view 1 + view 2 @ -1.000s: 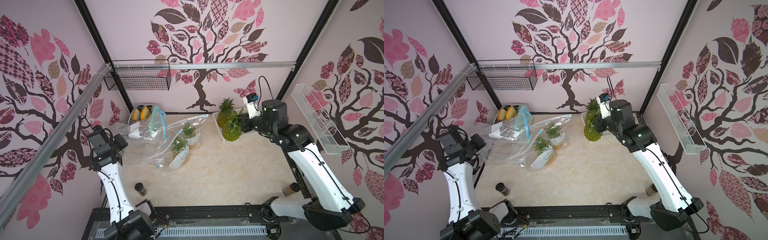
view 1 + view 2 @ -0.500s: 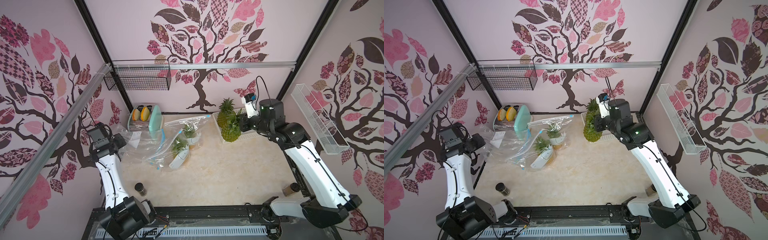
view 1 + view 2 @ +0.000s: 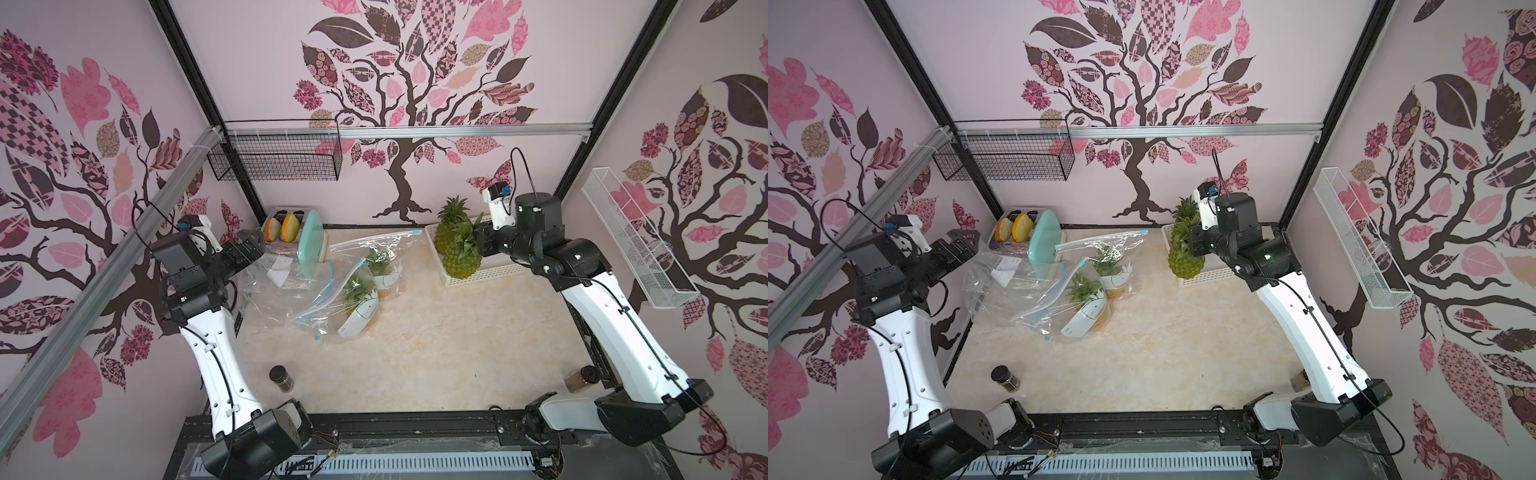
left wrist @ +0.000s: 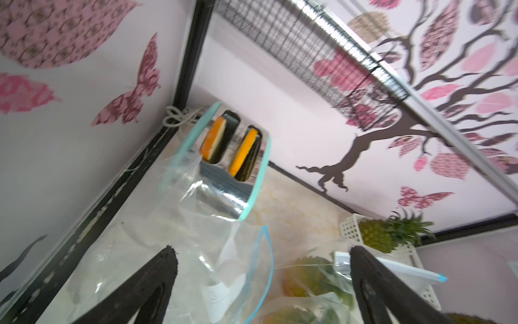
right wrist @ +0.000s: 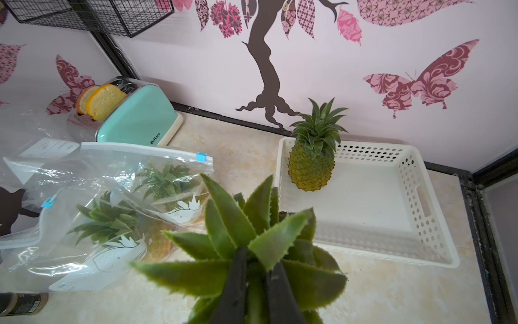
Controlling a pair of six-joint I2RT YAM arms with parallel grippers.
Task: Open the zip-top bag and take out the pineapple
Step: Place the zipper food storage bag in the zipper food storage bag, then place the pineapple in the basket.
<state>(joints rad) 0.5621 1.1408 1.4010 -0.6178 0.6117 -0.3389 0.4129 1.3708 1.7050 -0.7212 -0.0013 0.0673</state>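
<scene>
Pineapples (image 5: 311,168): 4, yellow-green, spiky-crowned; 3 zip-top bags (image 5: 145,179) hold 2, far-right-corner basket (image 5: 406,160) 1, right gripper (image 5: 256,269) pinches 1 crown; left gripper (image 4: 262,252) wide, empty.

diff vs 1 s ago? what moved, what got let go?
The left tool opened and let go of the empty zip-top bag, which dropped from its raised, stretched position and slumped onto the table, uncovering the toaster. Unchanged: the right tool stays shut on the pineapple by its crown, by the white basket; the two bagged pineapples lie as before.
</scene>
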